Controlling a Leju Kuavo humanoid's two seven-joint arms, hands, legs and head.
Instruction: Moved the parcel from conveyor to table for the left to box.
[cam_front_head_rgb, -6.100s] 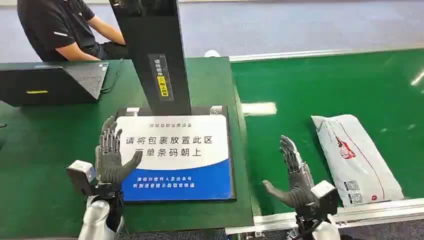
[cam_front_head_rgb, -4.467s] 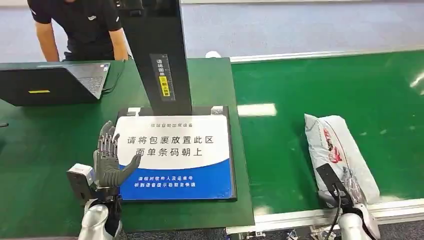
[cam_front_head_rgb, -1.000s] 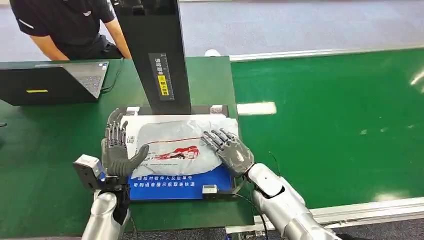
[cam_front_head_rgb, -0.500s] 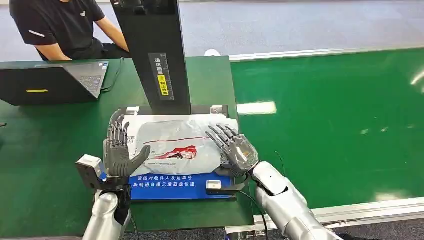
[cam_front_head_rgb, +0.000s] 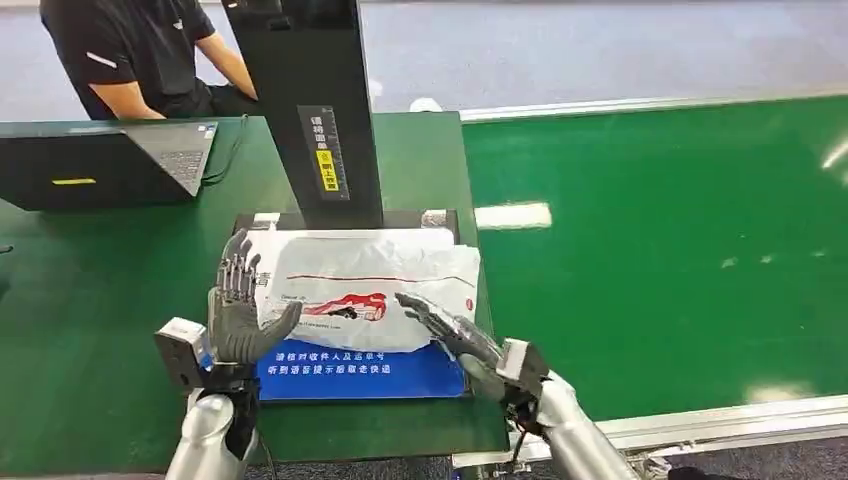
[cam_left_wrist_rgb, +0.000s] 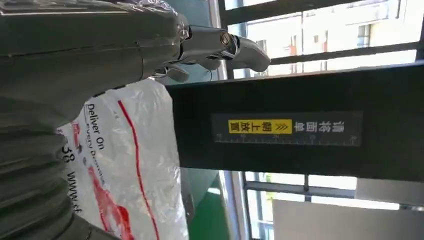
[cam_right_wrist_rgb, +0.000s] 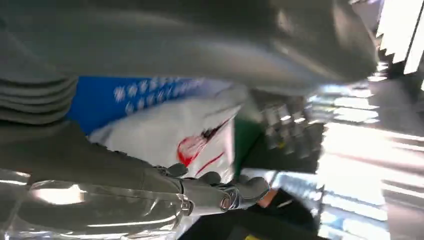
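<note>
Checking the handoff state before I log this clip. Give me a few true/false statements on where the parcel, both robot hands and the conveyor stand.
1. The parcel lies on the blue-and-white placement mat. True.
2. The parcel is on the conveyor. False: it lies on the mat on the table.
3. The left robot hand grips the parcel. False: it stands open beside the parcel's edge.
4. The right robot hand has its fingers spread at the parcel's near corner. True.
5. The laptop is closed. False: it is open.
</note>
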